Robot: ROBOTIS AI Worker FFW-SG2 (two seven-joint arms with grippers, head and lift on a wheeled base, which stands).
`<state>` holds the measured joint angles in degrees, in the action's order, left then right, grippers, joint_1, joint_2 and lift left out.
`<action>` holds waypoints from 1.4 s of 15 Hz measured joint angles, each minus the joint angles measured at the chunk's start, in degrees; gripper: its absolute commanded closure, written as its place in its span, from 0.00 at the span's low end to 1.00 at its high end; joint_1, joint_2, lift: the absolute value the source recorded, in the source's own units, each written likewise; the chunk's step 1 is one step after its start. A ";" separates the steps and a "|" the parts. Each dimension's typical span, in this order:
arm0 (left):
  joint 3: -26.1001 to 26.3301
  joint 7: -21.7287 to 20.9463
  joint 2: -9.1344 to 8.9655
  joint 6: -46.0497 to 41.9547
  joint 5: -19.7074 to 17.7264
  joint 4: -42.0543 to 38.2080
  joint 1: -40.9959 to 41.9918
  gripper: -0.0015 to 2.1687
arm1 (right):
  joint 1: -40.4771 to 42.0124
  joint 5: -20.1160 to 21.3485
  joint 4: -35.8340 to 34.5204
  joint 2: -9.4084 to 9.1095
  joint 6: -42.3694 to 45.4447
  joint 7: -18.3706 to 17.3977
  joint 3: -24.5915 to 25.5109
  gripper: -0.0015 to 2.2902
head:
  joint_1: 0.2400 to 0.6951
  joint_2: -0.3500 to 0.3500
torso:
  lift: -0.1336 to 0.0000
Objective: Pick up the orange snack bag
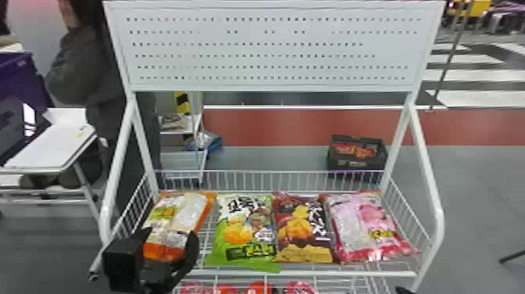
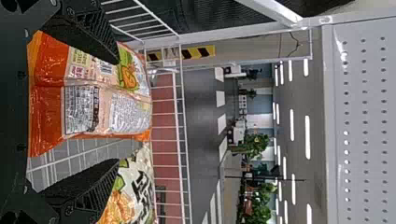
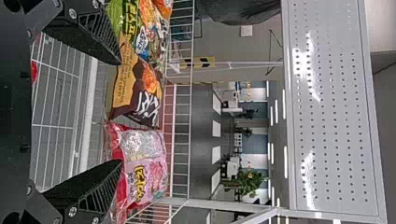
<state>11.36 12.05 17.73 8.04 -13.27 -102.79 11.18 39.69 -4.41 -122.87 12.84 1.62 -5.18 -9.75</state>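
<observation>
Lying at the left end of the white wire basket, the orange snack bag has its left edge near the side wires; a strip of bare wire floor separates it from the green bag. The left gripper points forward at the orange bag's near end, fingers spread: one overlaps its left edge in view, contact unclear, the other stands over the gap. Farther right lie the brown bag and the pink bag. The right gripper, fingers wide apart, is low beyond the basket's front rail.
</observation>
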 measured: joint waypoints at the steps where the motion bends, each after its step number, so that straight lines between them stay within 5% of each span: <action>1: 0.44 0.00 -0.32 0.82 -0.08 1.62 -1.79 0.07 | 0.03 0.01 0.00 -0.01 0.00 0.00 0.01 0.06 | 0.57 0.50 | 1.00; 15: 1.21 -0.10 -1.21 6.34 -1.75 12.88 -12.02 0.17 | 0.40 0.00 -0.27 0.23 -0.14 0.00 0.25 0.06 | 0.57 0.50 | 1.00; 20: 1.21 -0.04 -1.29 6.37 -1.83 14.62 -12.64 0.62 | 0.39 -0.07 -0.25 0.34 -0.18 0.00 0.34 0.06 | 0.57 0.50 | 1.00; 21: 1.19 0.28 -1.30 6.35 -1.95 14.63 -12.54 0.63 | 0.34 -0.07 -0.21 0.34 -0.18 0.00 0.34 0.06 | 0.57 0.50 | 1.00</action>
<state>12.55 12.33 16.44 14.39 -15.22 -88.16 -1.36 40.03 -4.48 -123.08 13.18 1.44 -5.18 -9.40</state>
